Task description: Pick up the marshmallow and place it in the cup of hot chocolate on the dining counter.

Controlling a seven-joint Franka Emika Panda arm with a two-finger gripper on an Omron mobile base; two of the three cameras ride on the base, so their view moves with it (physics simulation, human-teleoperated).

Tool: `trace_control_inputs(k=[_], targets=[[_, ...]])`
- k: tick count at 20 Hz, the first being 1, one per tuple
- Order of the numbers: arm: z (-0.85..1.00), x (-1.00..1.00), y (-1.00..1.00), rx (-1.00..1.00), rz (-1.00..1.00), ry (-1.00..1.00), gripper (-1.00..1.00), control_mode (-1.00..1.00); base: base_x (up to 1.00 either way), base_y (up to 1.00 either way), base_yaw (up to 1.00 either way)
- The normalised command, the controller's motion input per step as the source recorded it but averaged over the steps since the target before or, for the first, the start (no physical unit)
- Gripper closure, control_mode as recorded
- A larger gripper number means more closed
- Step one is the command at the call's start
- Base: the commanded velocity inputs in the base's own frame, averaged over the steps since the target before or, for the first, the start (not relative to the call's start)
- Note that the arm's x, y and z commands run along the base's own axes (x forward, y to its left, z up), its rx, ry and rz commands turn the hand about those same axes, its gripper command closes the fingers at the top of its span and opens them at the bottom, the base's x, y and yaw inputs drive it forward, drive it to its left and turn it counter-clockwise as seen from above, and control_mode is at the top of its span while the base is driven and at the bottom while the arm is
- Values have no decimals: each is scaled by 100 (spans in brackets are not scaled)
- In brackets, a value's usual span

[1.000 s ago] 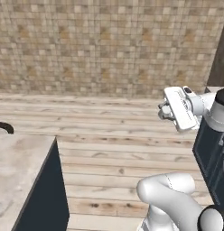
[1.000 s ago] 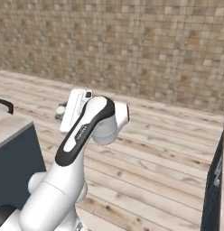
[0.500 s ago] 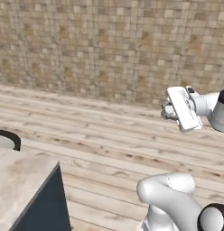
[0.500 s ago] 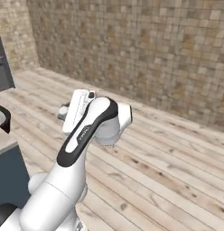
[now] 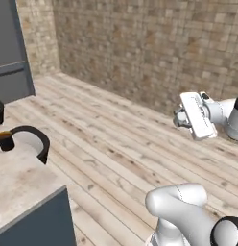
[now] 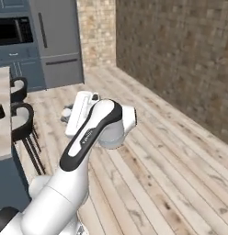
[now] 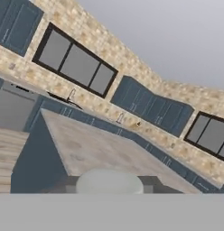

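In the hand view the marshmallow, a whitish-grey short cylinder, sits between the dark fingertips of my gripper, which is shut on it. Beyond it lies the beige top of the dining counter. The left base view has the gripper held high over the wooden floor at the right, far from the dining counter at the lower left. The cup of hot chocolate, small and dark, stands near that counter's far edge. In the right base view the gripper points left toward the counter.
Black stools stand along the counter's side, one curved back right by the cup. Dark blue cabinets with a microwave and a tall grey unit line the far end. A tiled wall borders the open wooden floor.
The whole picture has swung as the base turned: the cup and the cabinets have come into view at the left. The arm keeps its pose, still holding the marshmallow.
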Motion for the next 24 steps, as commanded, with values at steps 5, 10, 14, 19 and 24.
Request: trace_control_inputs(k=[5, 10, 14, 19, 24], targets=[[0, 0, 0, 0, 0, 0, 100, 100, 80, -34, 79], [0, 0, 0, 0, 0, 0, 100, 100, 52, -38, 81], [0, 0, 0, 0, 0, 0, 100, 100, 24, -44, 79], [0, 0, 0, 0, 0, 0, 100, 100, 40, -75, 64], [0, 0, 0, 0, 0, 0, 100, 100, 22, -100, 43]])
